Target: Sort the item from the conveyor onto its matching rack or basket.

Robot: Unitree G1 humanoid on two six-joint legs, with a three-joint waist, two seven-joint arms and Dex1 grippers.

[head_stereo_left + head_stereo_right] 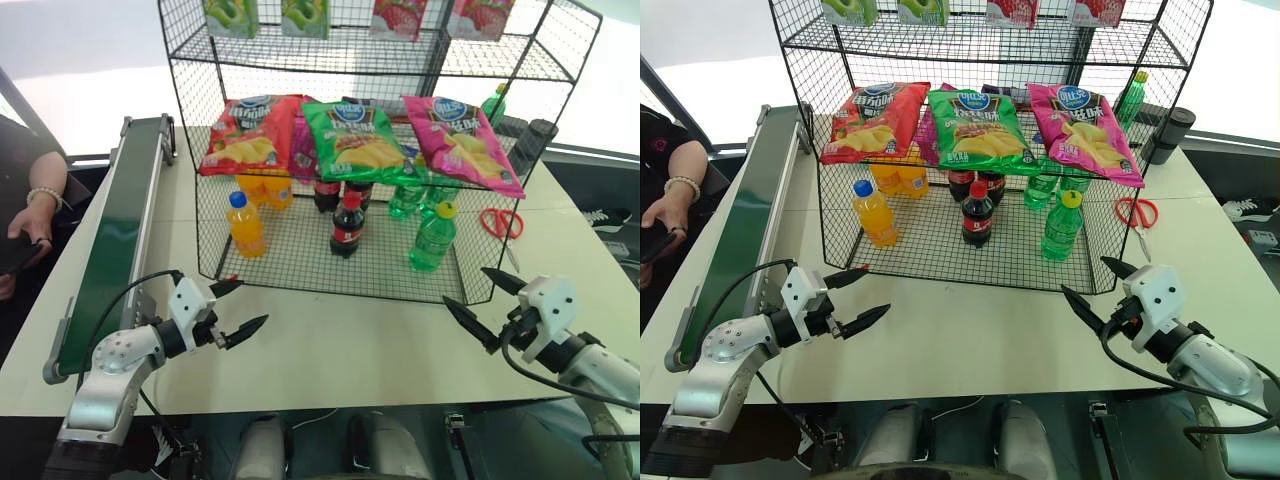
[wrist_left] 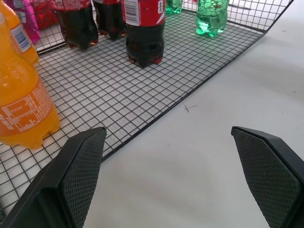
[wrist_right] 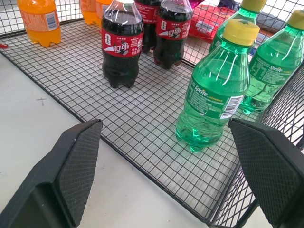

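Seemingly the sorting is done – the green soda bottle (image 1: 433, 238) stands on the bottom tier of the wire rack (image 1: 300, 265) toward the desk's right edge, the conveyor (image 1: 112, 230) is bare, and both the left pincer (image 1: 235, 306) and right pincer (image 1: 483, 301) hang open and empty over the desk's near edge. More green bottles behind it are half hidden by the chip bags – their number is hard to tell

Mock shop setup in a lab: wire rack (image 1: 300, 262) displaying chip bags (image 1: 352, 137) and soda bottles (image 1: 347, 225), conveyor (image 1: 120, 235) sitting on white table (image 1: 350, 340).
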